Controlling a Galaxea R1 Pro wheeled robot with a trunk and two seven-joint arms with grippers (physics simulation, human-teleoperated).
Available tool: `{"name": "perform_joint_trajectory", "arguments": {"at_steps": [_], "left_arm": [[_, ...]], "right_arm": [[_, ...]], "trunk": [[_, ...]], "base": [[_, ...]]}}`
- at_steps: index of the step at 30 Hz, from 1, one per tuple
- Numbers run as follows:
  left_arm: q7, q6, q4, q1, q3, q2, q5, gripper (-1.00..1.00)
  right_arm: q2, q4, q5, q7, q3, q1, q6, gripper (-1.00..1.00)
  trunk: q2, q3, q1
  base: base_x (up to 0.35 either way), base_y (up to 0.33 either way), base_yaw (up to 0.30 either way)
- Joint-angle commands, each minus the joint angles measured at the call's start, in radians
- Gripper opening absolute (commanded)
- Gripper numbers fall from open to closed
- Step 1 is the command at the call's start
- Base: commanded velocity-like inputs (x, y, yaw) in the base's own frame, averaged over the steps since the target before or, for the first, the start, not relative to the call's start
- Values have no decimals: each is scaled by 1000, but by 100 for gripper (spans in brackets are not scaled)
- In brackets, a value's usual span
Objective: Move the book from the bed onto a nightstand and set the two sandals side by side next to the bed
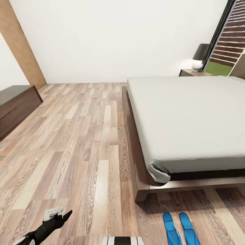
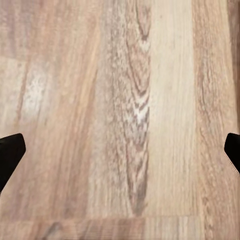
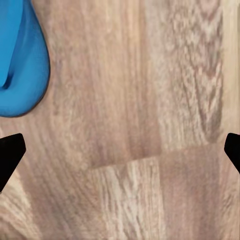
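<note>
While the head view looks down the bedroom, the long low dresser (image 1: 15,105) sits at far left against the wall, with open wood-plank floor (image 1: 85,143) between it and the bed.

Left gripper (image 1: 64,215) hangs low at the bottom left of the head view. In its wrist view both dark fingers (image 2: 10,152) stand at the frame edges, spread wide, bare planks between them, nothing held.

Centre right: the bed (image 1: 190,119), grey mattress bare as far as seen. No book visible on it from this angle. Beyond its far corner stands the nightstand (image 1: 194,72) carrying a dark-shaded lamp (image 1: 200,56).

Bottom right: the two sandals (image 1: 180,228) lie on the floor just off the foot corner of the bed, side by side, long axes roughly parallel and pointing toward the bed, a narrow gap between them.

Right wrist view: fingers (image 3: 11,150) also wide apart and empty; one sandal's rounded end (image 3: 22,65) lies just beyond and to one side of them, not between them.

Judgement: the right arm is the nearer to the sandals; the left is well apart. The sandals look about placed; the book remains to be found.
</note>
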Motion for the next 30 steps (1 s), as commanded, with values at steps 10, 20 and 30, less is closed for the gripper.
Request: {"name": "perform_joint_trajectory", "arguments": {"at_steps": [10, 20, 30], "left_arm": [[-6, 5, 0, 0, 2, 0, 8, 100], [-6, 5, 0, 0, 2, -2, 8, 100], [-6, 5, 0, 0, 2, -4, 8, 100]], "right_arm": [[0, 1, -10, 4, 9, -1, -2, 100], [0, 1, -10, 4, 9, -1, -2, 100], [12, 1, -10, 6, 10, 0, -3, 100]], "trunk": [[2, 38, -5], [4, 77, -9], [21, 114, -21]], "base": [[0, 0, 0], [0, 0, 0], [0, 0, 0]]}}
